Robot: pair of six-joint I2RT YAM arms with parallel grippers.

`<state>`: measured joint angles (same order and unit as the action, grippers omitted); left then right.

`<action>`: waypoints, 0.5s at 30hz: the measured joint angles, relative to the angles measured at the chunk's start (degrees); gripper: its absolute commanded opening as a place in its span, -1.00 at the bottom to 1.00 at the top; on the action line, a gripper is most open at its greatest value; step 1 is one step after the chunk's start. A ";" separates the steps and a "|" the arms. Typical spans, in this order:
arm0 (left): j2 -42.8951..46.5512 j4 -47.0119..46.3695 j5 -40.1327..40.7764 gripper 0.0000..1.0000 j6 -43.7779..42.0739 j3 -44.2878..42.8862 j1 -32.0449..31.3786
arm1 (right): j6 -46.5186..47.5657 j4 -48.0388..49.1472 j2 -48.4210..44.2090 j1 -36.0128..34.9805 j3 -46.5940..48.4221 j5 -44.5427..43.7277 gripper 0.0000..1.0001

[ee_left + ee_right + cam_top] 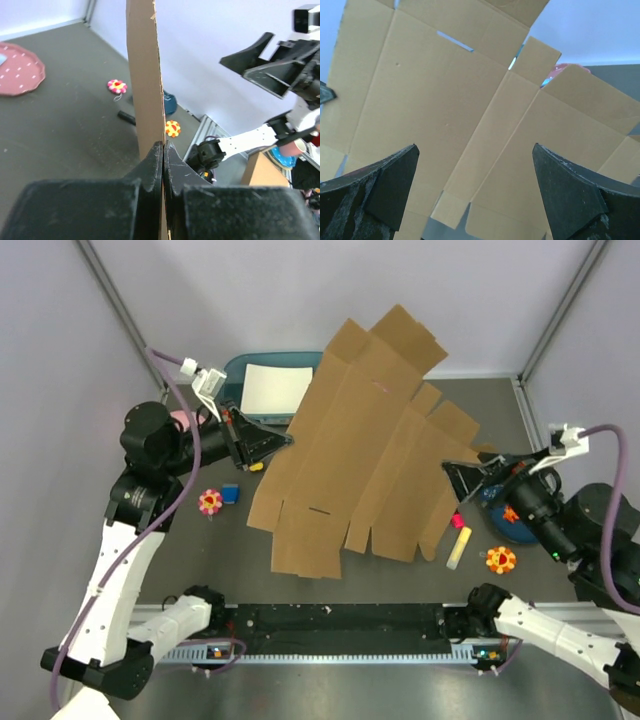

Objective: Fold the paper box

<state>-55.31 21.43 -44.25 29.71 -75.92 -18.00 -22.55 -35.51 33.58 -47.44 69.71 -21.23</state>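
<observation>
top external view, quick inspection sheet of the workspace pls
surface: dark grey table, partly covered by cardboard
job's things: paper box, flaps unfolded, one edge gripped
clutter: teal bin with white sheet, flower toys, blue block, yellow stick, pink plate
hands: left hand shut on the paper box edge; right hand open, facing the box
cables: purple cable on each arm
surroundings: pale walls, metal frame posts

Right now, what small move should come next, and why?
Probably ease the right gripper forward onto the paper box and close. It is open, facing the unfolded cardboard with nothing held, while the left gripper is shut on the box's left edge.
</observation>
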 measured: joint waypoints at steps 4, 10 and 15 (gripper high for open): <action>-0.50 -4.33 -5.01 -1.00 3.85 -3.32 -0.04 | 0.37 -3.74 -1.22 0.00 3.30 -0.44 0.96; -1.64 -15.06 -9.60 -1.00 13.07 -8.15 -0.42 | 1.25 -6.14 -2.10 0.00 10.56 -0.76 0.96; -2.10 -25.44 -12.13 -1.00 22.12 -11.13 -0.68 | 2.03 -7.45 -2.91 0.00 12.59 -0.76 0.96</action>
<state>-57.41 -4.01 -56.38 51.83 -87.05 -18.68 -20.51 -42.96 30.68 -47.44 82.30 -22.00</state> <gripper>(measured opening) 0.012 0.982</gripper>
